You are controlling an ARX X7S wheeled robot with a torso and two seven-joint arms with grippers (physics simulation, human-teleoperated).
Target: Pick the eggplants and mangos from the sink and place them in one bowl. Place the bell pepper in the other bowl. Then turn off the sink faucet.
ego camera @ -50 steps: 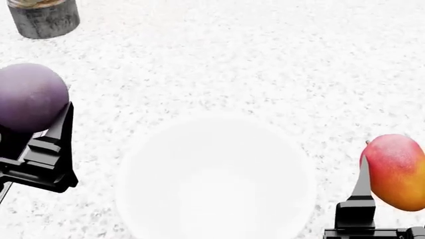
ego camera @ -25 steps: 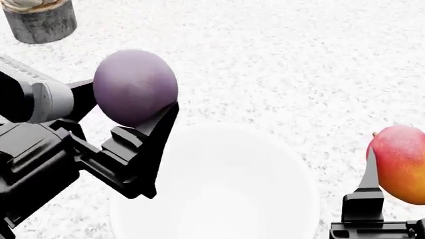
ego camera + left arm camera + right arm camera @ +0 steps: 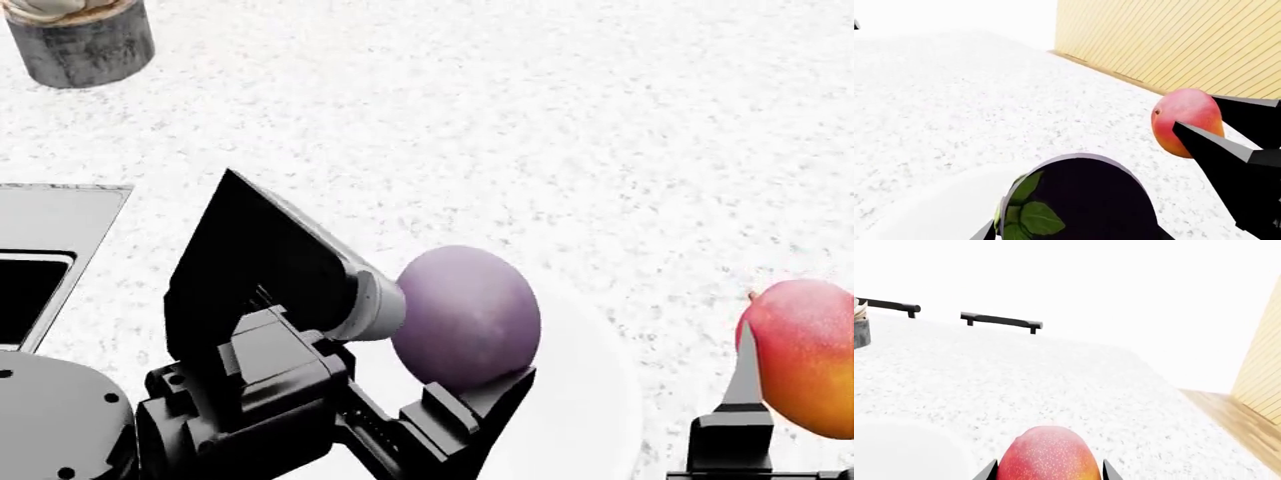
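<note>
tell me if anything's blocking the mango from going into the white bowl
Partly. The left gripper holds the eggplant over the white bowl, taking up much of the space above it. The mango, clamped in the right gripper, hangs off to the bowl's right side. Nothing else visible lies between them.

The head camera looks steeply down on the speckled white counter [image 3: 561, 130], close above the white bowl [image 3: 607, 400]. The left wrist camera sits low behind its held eggplant [image 3: 1087, 200], facing across the counter toward a yellow slatted wall [image 3: 1174, 40]. The right wrist camera looks over its mango [image 3: 1047, 455] along the counter. All three views show the mango beside the bowl.
</note>
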